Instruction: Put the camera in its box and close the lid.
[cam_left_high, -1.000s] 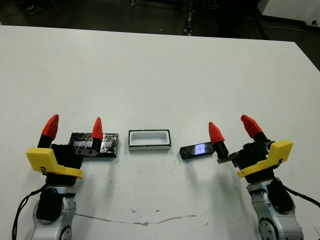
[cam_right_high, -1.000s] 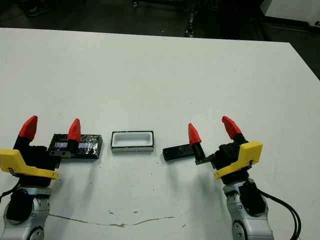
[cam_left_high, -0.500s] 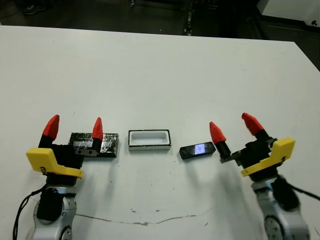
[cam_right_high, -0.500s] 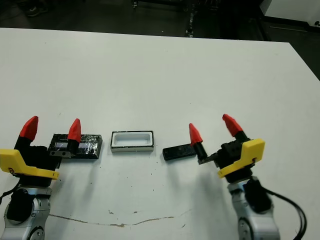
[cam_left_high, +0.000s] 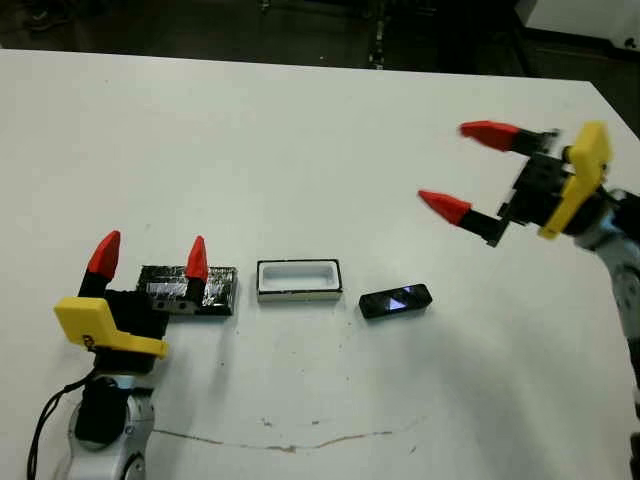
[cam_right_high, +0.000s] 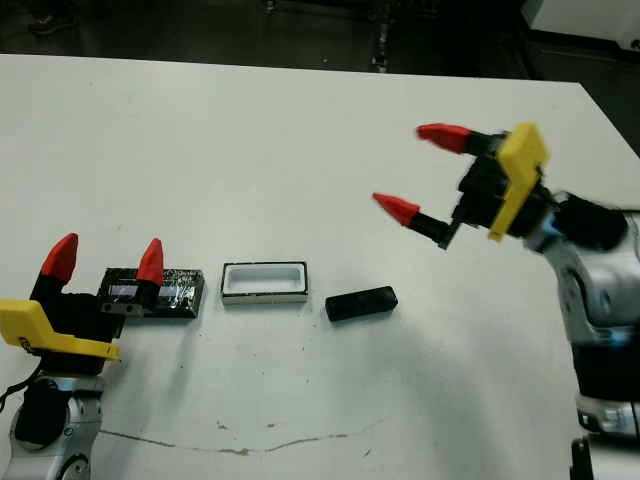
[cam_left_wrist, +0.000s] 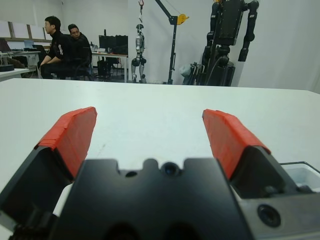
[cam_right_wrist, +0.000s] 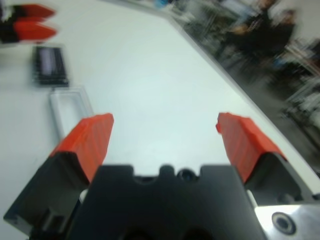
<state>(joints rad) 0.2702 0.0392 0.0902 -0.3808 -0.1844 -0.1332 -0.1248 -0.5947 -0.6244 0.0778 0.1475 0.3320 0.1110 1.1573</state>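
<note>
Camera (cam_left_high: 395, 301) glossy blk oblong, flat on table (cam_left_high: 300, 150)

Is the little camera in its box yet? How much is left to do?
Not yet, nothing is finished. The camera lies on the table just right of the empty box, and the lid sits left of the box. The right gripper is open and raised above the table, holding nothing; the left gripper is open near the lid. Picking up the camera, boxing it and closing the lid all remain.

white table (cam_left_high: 300, 130), dark floor beyond, white walls, two seated people (cam_left_wrist: 62, 47), metal stands
</note>
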